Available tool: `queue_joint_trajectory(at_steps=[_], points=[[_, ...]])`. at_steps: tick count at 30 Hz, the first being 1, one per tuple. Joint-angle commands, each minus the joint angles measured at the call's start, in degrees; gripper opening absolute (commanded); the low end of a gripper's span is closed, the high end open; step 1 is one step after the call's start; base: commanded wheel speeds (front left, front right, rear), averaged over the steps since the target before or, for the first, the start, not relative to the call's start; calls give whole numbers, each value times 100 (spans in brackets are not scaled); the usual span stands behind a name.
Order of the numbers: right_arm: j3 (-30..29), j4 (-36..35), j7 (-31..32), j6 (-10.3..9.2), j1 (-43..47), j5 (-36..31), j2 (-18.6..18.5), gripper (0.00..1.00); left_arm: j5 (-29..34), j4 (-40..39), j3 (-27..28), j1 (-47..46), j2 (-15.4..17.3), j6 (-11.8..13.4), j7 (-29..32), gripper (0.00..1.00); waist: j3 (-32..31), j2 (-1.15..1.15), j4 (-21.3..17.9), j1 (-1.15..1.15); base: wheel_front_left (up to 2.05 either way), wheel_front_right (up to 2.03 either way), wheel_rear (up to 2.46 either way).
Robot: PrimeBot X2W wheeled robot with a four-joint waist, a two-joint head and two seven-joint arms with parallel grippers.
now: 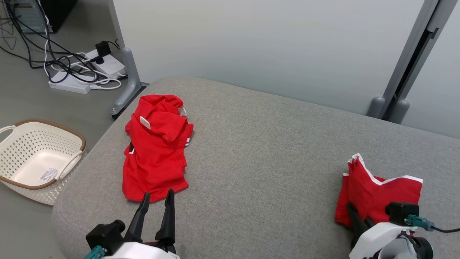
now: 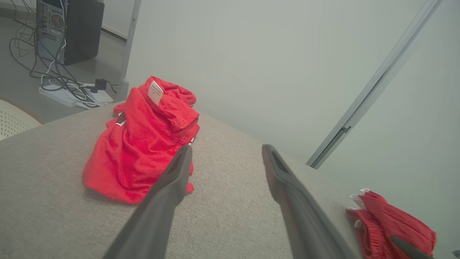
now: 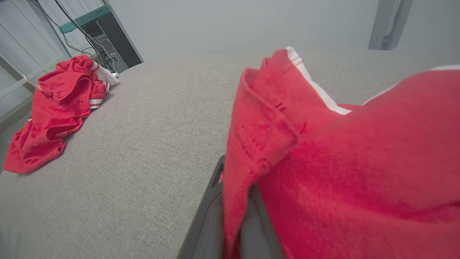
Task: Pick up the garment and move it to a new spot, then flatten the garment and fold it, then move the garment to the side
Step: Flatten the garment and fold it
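Observation:
A folded red garment [image 1: 381,194] with white trim lies at the near right of the grey padded surface [image 1: 269,144]. My right gripper [image 1: 359,215] is shut on its near left edge; in the right wrist view the red fabric [image 3: 341,162] is pinched between the fingers [image 3: 212,216] and drapes over them. It also appears at the lower right of the left wrist view [image 2: 395,225]. My left gripper [image 1: 158,193] stands open and holds nothing, its tips just short of the near hem of a second, crumpled red garment [image 1: 154,154], which lies to the left of the fingers [image 2: 172,180] in the left wrist view.
A cream perforated basket [image 1: 39,158] stands on the floor off the surface's left edge. Power strips and tangled cables [image 1: 82,68] lie on the floor behind it. A pale partition wall [image 1: 269,43] with grey posts runs along the far edge. Bare grey padding separates the two garments.

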Motion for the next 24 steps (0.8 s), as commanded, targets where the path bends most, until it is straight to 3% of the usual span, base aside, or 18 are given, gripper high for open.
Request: queue_joint_trajectory(at_steps=[1, 12, 20, 24], points=[[31, 35, -10, 1, -44, -65, 9, 100, -13, 8, 8, -40, 26, 6, -16, 100, 3, 0, 3, 0, 0, 0, 0], [244, -59, -10, 1, -119, -343, 168, 100, 19, 47, 41, -4, 26, 17, -15, 100, -66, 0, -41, 0, 0, 0, 0], [790, 273, 532, 0, -97, -56, 253, 100, 18, 29, 38, -2, 26, 15, -15, 100, -86, 0, -96, 0, 0, 0, 0], [828, 264, 508, 1, -216, 247, 251, 100, 16, 16, 60, -5, 26, 20, -15, 100, -74, 0, -157, 0, 0, 0, 0]])
